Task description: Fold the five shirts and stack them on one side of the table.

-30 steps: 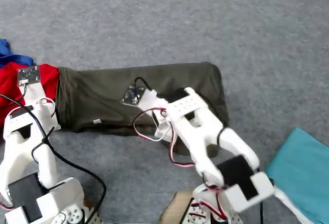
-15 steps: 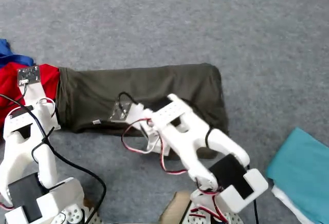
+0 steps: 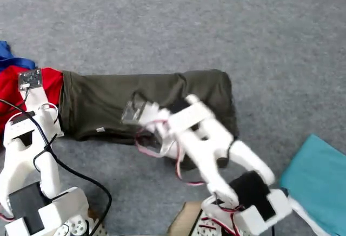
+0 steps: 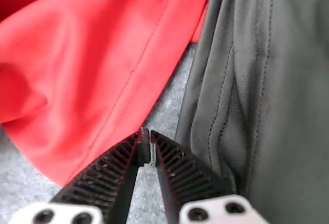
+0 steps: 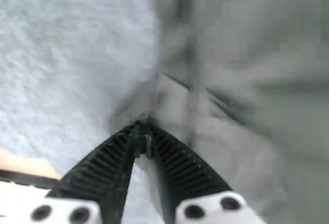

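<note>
The left gripper (image 4: 145,144) has its black ribbed jaws pressed together, tips meeting with nothing visible between them. It hangs over a narrow strip of the grey carpet-like table cover (image 4: 172,100), just where two garments lie side by side: a bright red cotton shirt (image 4: 77,54) on one side and a dark olive-green shirt (image 4: 267,80) with stitched seams on the other. Neither cloth touches the tips.

The right gripper (image 5: 144,137) also has its jaws drawn together, the tips at the edge of the olive-green shirt (image 5: 247,54) where it meets the grey cover (image 5: 67,44) – the wrist view is too blurred to tell whether a pinch of fabric is caught there.

From above, the olive-green shirt (image 3: 108,98) lies stretched out as a long, rumpled band across the middle of the table cover (image 3: 162,25). The white right arm (image 3: 211,144) leans over its near edge, covering part of it, red and white wires looping beneath. The white left arm (image 3: 27,138) stands at the shirt's end, over the seam between it and the red shirt (image 3: 11,92).

Beyond the red shirt, at the table's edge, lies a scrap of blue cloth (image 3: 8,57). Well apart, near the opposite corner, sits a flat teal shirt (image 3: 316,176) – folded, its corner pointing toward the middle.
</note>
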`<state>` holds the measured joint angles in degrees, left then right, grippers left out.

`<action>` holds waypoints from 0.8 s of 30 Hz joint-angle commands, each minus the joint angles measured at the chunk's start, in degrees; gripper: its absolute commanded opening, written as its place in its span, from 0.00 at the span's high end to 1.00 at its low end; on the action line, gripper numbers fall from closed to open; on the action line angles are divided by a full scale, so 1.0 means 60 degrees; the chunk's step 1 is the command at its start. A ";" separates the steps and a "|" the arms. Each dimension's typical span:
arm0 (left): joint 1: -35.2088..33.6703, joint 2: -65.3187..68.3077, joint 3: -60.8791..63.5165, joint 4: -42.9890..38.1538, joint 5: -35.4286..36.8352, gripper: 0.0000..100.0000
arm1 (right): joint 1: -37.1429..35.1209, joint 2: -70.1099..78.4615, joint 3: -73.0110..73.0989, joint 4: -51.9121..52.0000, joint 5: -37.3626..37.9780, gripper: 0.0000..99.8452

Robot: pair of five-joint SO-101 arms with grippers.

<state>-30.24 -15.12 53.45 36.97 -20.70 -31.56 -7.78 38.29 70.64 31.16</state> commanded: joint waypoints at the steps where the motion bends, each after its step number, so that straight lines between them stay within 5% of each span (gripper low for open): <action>1: 0.0015 -0.0271 -0.0059 -0.0161 0.0088 0.98 | 0.1297 -0.0549 -0.1751 0.0440 0.0498 1.00; 15: 0.0015 -0.0256 -0.0059 -0.0161 0.0088 0.98 | 0.2176 0.4081 -0.4476 -0.0220 0.0791 0.99; 24: 0.0015 -0.0256 -0.0059 -0.0161 0.0073 0.98 | 0.2117 0.3114 -0.4344 0.1245 0.0806 1.00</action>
<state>-30.24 -15.12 53.45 36.97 -20.70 -19.25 16.13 13.93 75.47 35.56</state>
